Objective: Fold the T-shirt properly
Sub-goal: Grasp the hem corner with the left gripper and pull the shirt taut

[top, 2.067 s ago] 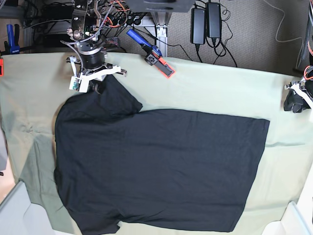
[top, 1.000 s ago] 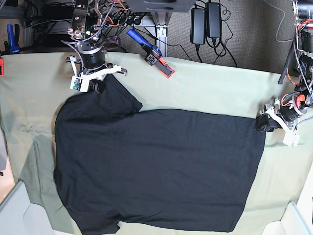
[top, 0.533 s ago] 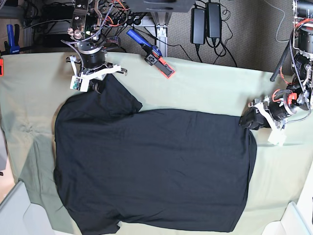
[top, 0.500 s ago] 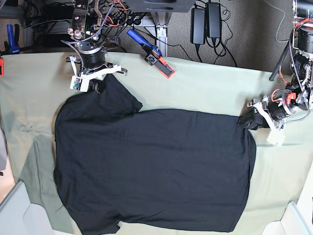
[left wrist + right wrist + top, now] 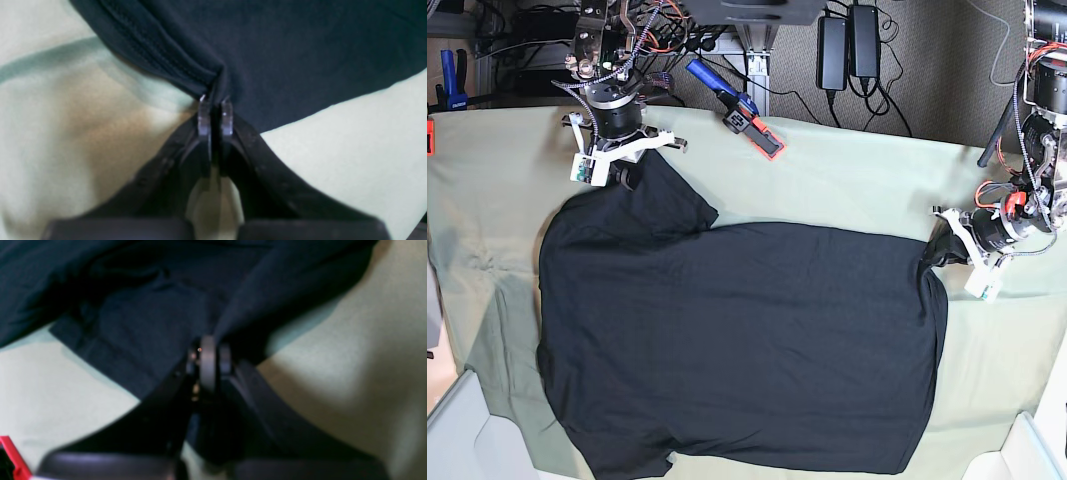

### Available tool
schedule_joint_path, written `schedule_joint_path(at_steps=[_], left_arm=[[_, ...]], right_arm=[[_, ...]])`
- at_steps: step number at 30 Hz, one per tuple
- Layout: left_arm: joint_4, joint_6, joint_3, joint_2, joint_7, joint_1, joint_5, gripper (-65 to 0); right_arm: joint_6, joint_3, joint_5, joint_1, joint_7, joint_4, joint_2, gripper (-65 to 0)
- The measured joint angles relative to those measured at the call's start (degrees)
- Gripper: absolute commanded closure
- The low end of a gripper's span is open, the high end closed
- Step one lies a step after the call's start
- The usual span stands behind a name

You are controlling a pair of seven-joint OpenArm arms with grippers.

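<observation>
The black T-shirt (image 5: 737, 340) lies spread plain side up on the pale green cloth. My left gripper (image 5: 939, 252), at the right of the base view, is shut on the shirt's upper right hem corner and holds it bunched. In the left wrist view the fingertips (image 5: 204, 115) pinch the stitched hem (image 5: 160, 60). My right gripper (image 5: 632, 170), at the upper left, is shut on the sleeve. In the right wrist view its fingers (image 5: 208, 363) clamp dark cloth (image 5: 140, 333).
The pale green table cloth (image 5: 847, 180) covers the table. A blue and red tool (image 5: 737, 108) lies at its back edge. Black power bricks (image 5: 847, 45) and cables sit on the floor behind. White bins show at the lower left corner (image 5: 457, 430) and the lower right corner (image 5: 1027, 450).
My left arm came in from the right and shut on the shirt's upper right corner, bunching the right hem. My right arm has not moved.
</observation>
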Motion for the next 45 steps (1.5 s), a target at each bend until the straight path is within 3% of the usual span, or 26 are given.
schedule_joint_path(at_steps=[5, 9, 14, 22, 29, 34, 45], left_arm=[[0.0, -0.24, 0.0, -0.57, 0.28, -0.04, 0.31, 0.0], [0.0, -0.33, -0.09, -2.54, 2.97, 0.11, -2.34, 0.0], [0.0, -0.37, -0.11, -5.44, 6.05, 0.26, -4.09, 0.0], [3.98, -0.35, -0.11, -6.19, 12.96, 2.99, -10.95, 0.0], [13.44, -0.42, -4.35, -8.59, 13.88, 8.83, -11.47, 0.0], [14.4, -0.39, -11.15, -8.61, 14.03, 8.85, -13.9, 0.0], [14.38, -0.42, -11.5, -9.03, 14.01, 8.81, -14.47, 0.0]], right_arm=[[3.04, -0.09, -0.15, -0.02, -1.29, 0.35, 4.55, 0.0], [3.45, -0.22, 1.11, -0.42, -5.84, 1.84, 7.54, 0.0], [3.43, -0.2, 3.15, -5.62, -7.74, 6.4, 10.78, 0.0], [3.52, -0.2, 4.59, -14.75, -11.85, 16.76, 11.74, 0.0], [3.52, 1.11, 4.57, -18.12, -12.44, 21.92, 11.82, 0.0], [3.52, 4.17, 6.4, -18.12, -12.72, 25.44, 11.85, 0.0], [4.09, 6.08, 9.92, -9.79, -15.23, 26.91, 13.77, 0.0]])
